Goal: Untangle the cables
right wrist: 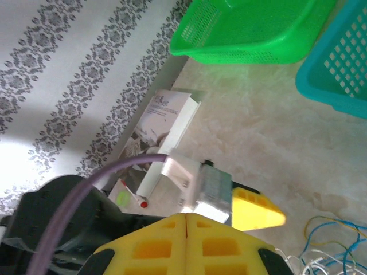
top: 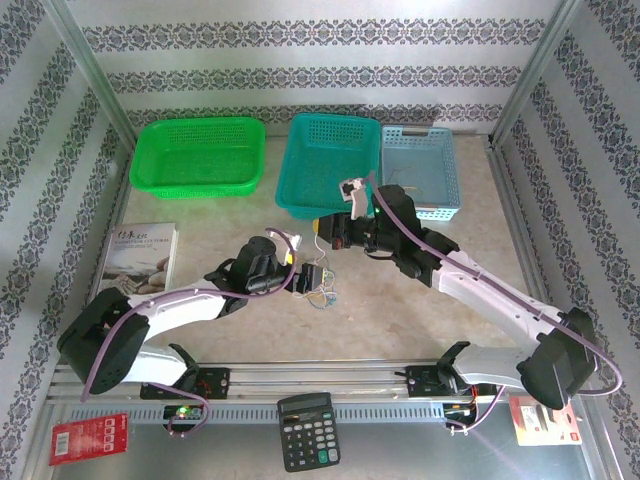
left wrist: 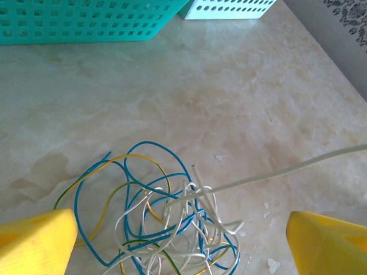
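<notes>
Hovering over the cables (left wrist: pixel 172 226), the left pincer (left wrist: pixel 180 220) had its two yellow fingers (left wrist: pixel 37 243) spread wide, one on each side of the clump and neither touching a wire. I judged that stance to be a straddle set up for a downward grab, with the knot centred in the gap so that a closing pinch would catch its dense middle rather than a stray loop. The right pincer (right wrist: pixel 186 220) had its jaws pressed flat together, seam to seam. Whether a wire sat in that seam the wrist view did not show, though in the overhead view the right pincer (top: pixel 335 235) stood just beyond the tangle (top: pixel 320 293) and raised above it. That suited one hand drawing a strand out while the other pinned the rest. The cables lay on the pale table (left wrist: pixel 241 86), directly under the left pincer's open span and a little nearer its left finger. The clump itself had no clear long axis, being a rough bunch of blue, yellow and whitish loops, the widest blue and yellow ones bulging forward from the fingertips toward the teal basket (left wrist: pixel 86 23). One whitish strand (left wrist: pixel 275 172) gave the only real direction: it ran in a gentle curve from the knot's middle, slanting forward and outward past the right finger, and looked lifted off the surface and slack.
</notes>
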Tool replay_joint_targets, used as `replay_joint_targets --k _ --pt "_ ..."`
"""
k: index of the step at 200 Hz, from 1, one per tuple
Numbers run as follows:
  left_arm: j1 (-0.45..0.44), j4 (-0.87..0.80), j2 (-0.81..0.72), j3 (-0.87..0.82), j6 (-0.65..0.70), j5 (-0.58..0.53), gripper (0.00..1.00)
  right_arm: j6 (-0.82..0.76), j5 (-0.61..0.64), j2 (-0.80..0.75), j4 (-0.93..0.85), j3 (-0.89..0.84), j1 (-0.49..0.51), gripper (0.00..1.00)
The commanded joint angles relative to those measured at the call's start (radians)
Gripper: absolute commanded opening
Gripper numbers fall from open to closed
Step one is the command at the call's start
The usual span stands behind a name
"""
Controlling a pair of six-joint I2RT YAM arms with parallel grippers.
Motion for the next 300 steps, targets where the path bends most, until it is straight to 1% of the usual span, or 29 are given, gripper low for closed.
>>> replay_joint_targets --k 1,21,40,70,94,128,167,189,209,231,265,279,300 --pt "-0.016 0.085 0.028 0.023 0.019 -0.016 0.89 0.021 -0.034 -0.039 0.023 0.072 -0.006 0.0" --pt "-0.016 0.109 0.048 0.009 0.009 -0.016 0.85 0.022 -0.04 -0.048 0.015 0.126 -0.016 0.0" --pt "-0.016 0.123 0.059 -0.007 -0.001 -0.016 0.83 0.024 -0.048 -0.052 0.008 0.186 -0.032 0.0" --pt "-0.017 0.131 0.048 -0.027 -0.012 -0.012 0.83 0.02 -0.048 -0.056 -0.002 0.252 -0.053 0.0" --pt "-0.016 0.112 0.005 -0.035 -0.016 -0.007 0.85 0.015 -0.05 -0.051 -0.009 0.242 -0.064 0.0" --pt "-0.017 0.045 -0.115 -0.058 -0.008 -0.011 0.91 0.0 -0.028 -0.064 -0.006 0.184 -0.08 0.0" --pt "-0.016 -0.033 -0.296 -0.092 -0.016 -0.024 0.94 -0.014 -0.037 -0.063 -0.009 0.142 -0.093 0.0" --pt "-0.016 -0.08 -0.394 -0.068 -0.01 -0.028 0.95 -0.021 -0.061 -0.058 -0.01 0.126 -0.092 0.0" --pt "-0.016 -0.108 -0.443 -0.018 0.006 -0.014 0.95 -0.028 -0.096 -0.051 -0.014 0.112 -0.089 0.0" --pt "-0.016 -0.111 -0.442 0.05 0.024 0.038 0.94 -0.038 -0.117 -0.056 -0.021 0.095 -0.085 0.0" --pt "-0.01 -0.116 -0.367 0.17 0.044 0.143 0.89 -0.047 -0.135 -0.072 -0.034 0.077 -0.073 0.0" --pt "-0.002 -0.106 -0.334 0.204 0.043 0.183 0.86 -0.051 -0.137 -0.08 -0.041 0.076 -0.066 0.0" --pt "0.007 -0.086 -0.293 0.232 0.037 0.219 0.76 -0.051 -0.142 -0.088 -0.045 0.074 -0.058 0.0"
